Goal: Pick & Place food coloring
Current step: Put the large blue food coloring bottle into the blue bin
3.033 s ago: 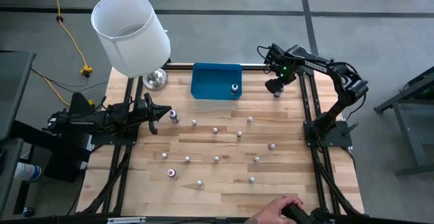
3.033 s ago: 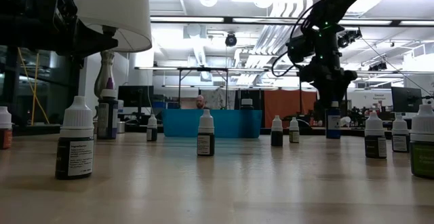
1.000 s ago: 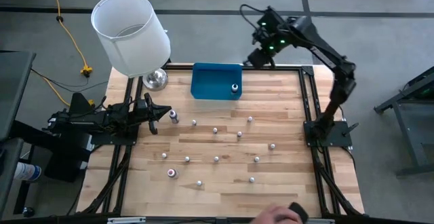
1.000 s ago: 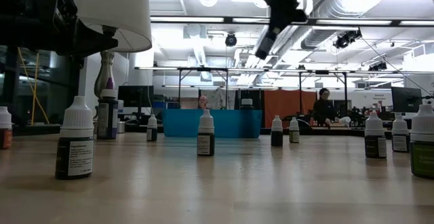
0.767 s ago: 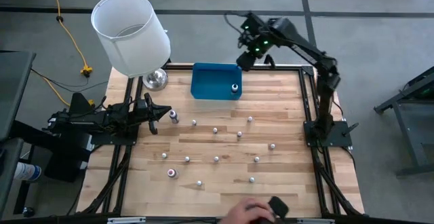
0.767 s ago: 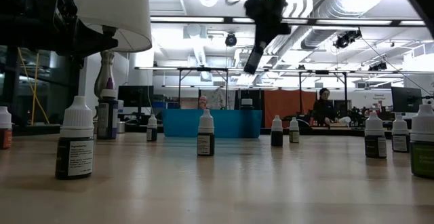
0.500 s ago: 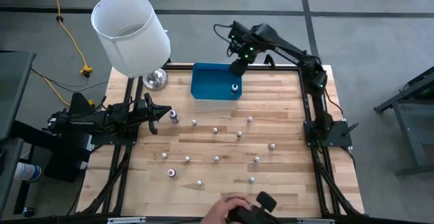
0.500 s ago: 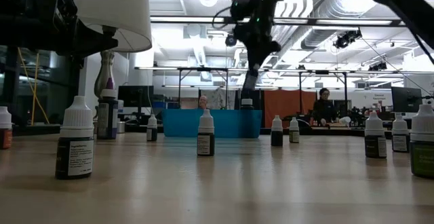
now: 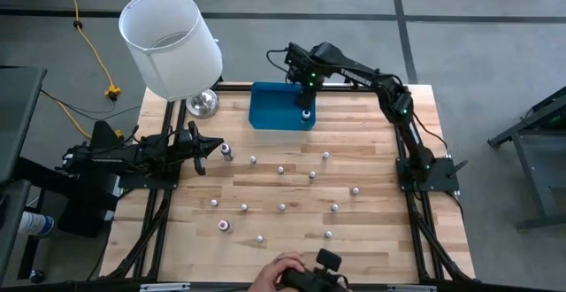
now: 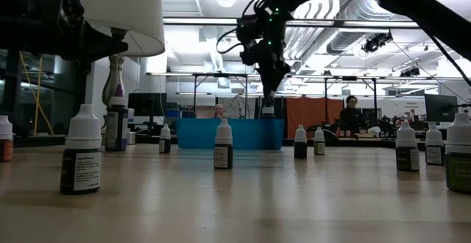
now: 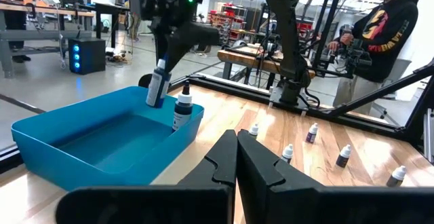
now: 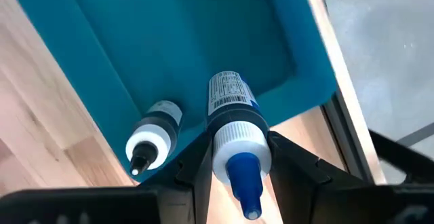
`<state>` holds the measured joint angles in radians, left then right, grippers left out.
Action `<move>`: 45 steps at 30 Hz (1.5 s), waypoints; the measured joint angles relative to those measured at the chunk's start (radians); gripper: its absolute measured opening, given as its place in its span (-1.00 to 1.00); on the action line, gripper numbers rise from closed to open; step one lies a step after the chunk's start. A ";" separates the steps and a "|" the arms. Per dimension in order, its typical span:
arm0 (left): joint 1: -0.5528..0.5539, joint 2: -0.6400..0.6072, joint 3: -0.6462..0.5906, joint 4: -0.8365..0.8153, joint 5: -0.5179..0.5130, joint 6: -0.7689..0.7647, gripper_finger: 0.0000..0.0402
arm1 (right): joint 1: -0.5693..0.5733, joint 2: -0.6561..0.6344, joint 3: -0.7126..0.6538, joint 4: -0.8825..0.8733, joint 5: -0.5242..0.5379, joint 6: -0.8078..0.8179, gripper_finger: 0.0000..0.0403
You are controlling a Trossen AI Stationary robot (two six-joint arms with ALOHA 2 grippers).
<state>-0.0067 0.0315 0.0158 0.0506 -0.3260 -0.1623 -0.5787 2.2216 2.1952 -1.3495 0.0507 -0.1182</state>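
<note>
A light, rigid, slippery dropper bottle (image 12: 232,125) is clamped at its cap by the right hand (image 12: 234,157) above the blue bin (image 9: 270,111) near the desk's far edge; the left hand (image 11: 236,157) is pressed together.

Right gripper (image 10: 268,96) hangs above the far blue bin (image 10: 229,133), clamped on a bottle (image 10: 267,111). Food coloring bottles (image 10: 224,145) stand scattered across the table (image 10: 235,199); lamp shade (image 10: 121,11) at left.
</note>
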 joint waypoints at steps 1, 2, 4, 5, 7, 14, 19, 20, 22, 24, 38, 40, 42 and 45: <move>0.000 0.000 0.000 0.000 0.000 0.000 -1.00 | 0.002 0.006 0.000 0.000 0.000 -0.021 -0.43; 0.000 0.000 0.000 0.000 0.000 0.000 -1.00 | 0.004 0.012 0.000 0.000 0.001 -0.038 -0.43; 0.000 0.000 0.000 0.000 0.000 0.000 -1.00 | 0.004 0.020 0.000 -0.005 0.005 -0.064 -0.43; 0.000 0.000 0.000 0.000 0.000 0.000 -1.00 | 0.004 0.024 0.000 -0.008 0.007 -0.073 -0.43; 0.000 0.000 0.000 0.000 0.000 0.000 -1.00 | 0.004 0.029 0.000 -0.009 0.009 -0.092 -0.43; 0.000 0.000 0.000 0.000 0.000 0.000 -1.00 | 0.008 0.070 0.000 -0.015 0.008 -0.173 -0.43; 0.000 0.000 0.000 0.000 0.000 0.000 -1.00 | 0.011 0.093 -0.001 -0.014 0.005 -0.197 -0.43; 0.000 0.000 0.000 0.000 0.000 0.000 -1.00 | 0.011 0.093 -0.001 -0.014 0.002 -0.198 -0.43; 0.000 0.000 0.000 0.000 0.000 0.000 -1.00 | 0.010 0.093 -0.001 -0.012 -0.005 -0.202 -0.43; 0.000 0.000 0.000 0.000 0.000 0.000 -1.00 | 0.010 0.093 -0.001 -0.014 -0.005 -0.214 -0.43; 0.000 0.000 0.000 0.000 0.000 0.000 -1.00 | 0.010 0.093 -0.001 -0.008 -0.006 -0.301 -0.43; 0.000 0.000 0.000 0.000 0.000 0.000 -1.00 | 0.010 0.093 -0.001 -0.009 -0.020 -0.308 -0.43; 0.000 0.000 0.000 0.000 0.000 0.000 -1.00 | 0.010 0.092 -0.001 -0.010 -0.043 -0.310 -0.43; 0.000 0.000 0.000 0.000 0.000 0.000 -1.00 | 0.010 0.092 -0.001 -0.005 -0.048 -0.308 -0.43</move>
<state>-0.0070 0.0312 0.0158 0.0505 -0.3260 -0.1623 -0.5682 2.3135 2.1944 -1.3544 0.0026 -0.4262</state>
